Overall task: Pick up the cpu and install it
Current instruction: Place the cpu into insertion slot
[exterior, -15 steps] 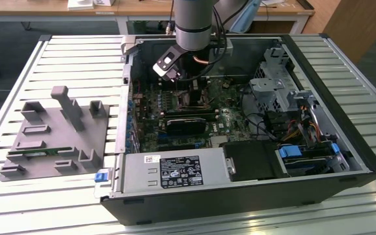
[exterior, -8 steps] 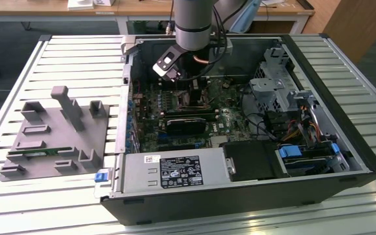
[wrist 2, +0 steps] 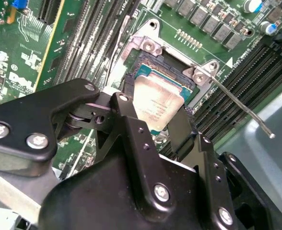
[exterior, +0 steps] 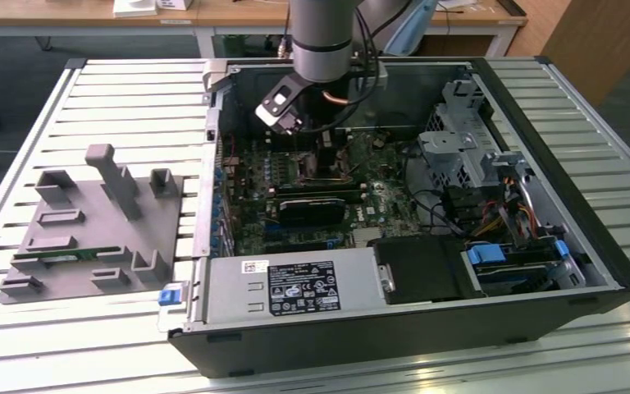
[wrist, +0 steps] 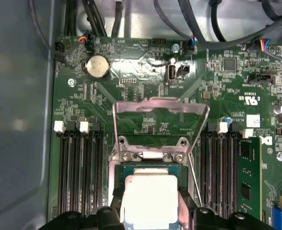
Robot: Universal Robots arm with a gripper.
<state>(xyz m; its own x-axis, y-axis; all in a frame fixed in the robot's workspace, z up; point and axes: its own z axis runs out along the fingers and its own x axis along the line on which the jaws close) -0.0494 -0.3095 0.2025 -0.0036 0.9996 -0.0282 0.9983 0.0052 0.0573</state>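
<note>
- The end effector (wrist 2: pixel 153 111) is closed on the cpu (wrist 2: pixel 158 101). In both wrist views its black fingers (wrist: pixel 116 207) press against two opposite edges of the chip.
- The cpu (wrist: pixel 149 199) lies flat, silver top facing out. It sits inside the metal frame of the motherboard socket (wrist 2: pixel 148 45); whether it is fully seated I cannot tell.
- The socket's load plate (wrist: pixel 160 101) stands open, hinged at the frame just beyond the chip.
- The thin retention lever (wrist 2: pixel 237 103) is raised and angles away from the socket's corner.
- Dark memory slots (wrist: pixel 78 167) run along both sides of the socket. A green memory stick (wrist: pixel 249 177) sits in a slot on one side.
- A round coin battery (wrist: pixel 98 66) sits on the board past the load plate.
- In the exterior view the end effector (exterior: pixel 326 158) reaches straight down from the grey arm (exterior: pixel 321 37) onto the motherboard (exterior: pixel 293 209).
- From the end effector, the silver power supply (exterior: pixel 293 289) is at 6 o'clock and the metal drive cage (exterior: pixel 458 139) is at 3 o'clock.
- The open computer case (exterior: pixel 605 246) lies on its side on the slatted table (exterior: pixel 129 90).
- A grey holder block (exterior: pixel 85 222) rests on the table at 9 o'clock from the case, just beside its wall.
</note>
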